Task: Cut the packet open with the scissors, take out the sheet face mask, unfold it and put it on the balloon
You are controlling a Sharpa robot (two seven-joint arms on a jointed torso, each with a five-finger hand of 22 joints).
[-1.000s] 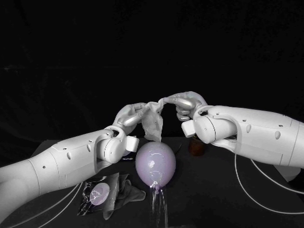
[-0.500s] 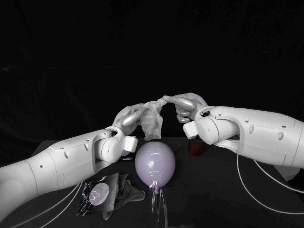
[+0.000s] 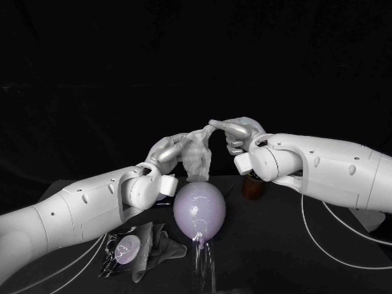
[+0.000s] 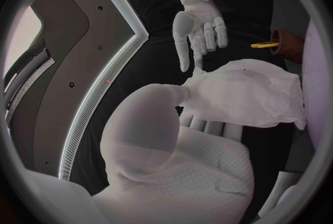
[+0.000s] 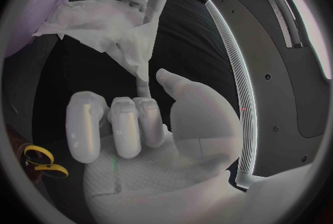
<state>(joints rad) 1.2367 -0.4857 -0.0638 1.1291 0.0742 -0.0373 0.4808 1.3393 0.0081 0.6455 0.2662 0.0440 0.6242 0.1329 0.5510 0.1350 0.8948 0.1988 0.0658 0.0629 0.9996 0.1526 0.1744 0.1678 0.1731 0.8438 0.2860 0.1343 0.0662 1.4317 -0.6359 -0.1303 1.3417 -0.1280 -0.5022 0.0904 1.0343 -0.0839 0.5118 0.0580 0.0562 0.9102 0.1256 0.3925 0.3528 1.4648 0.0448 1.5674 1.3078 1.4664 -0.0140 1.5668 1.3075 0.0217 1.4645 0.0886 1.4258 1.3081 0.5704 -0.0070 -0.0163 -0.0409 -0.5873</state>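
Sheet face mask (image 3: 196, 160) is out and up in the air, hanging crumpled right above the balloon (image 3: 200, 211), its lower edge just about at the balloon's top! Left hand (image 3: 168, 150), above the balloon and a little to its left, has thumb and fingers closed on 1 side of the sheet. Right hand (image 3: 238, 136), above and to the balloon's right, has 1 outstretched finger at the opposite corner, thumb apart from it, the rest curled in. So just 1 hand gripping it, and unfolding is the job now. My read: once both grip it, those hands need to draw apart evenly, level with each other, so the folds open without tearing that thin sheet. Keep it centred over the balloon, then lower it flat. Tug too hard and the left hand's grip could slip. Packet (image 3: 130, 250) lies on the table (image 3: 275, 245), nearer the robot than the balloon and to its left; scissors (image 5: 40, 160) sit just beside the balloon on its right.
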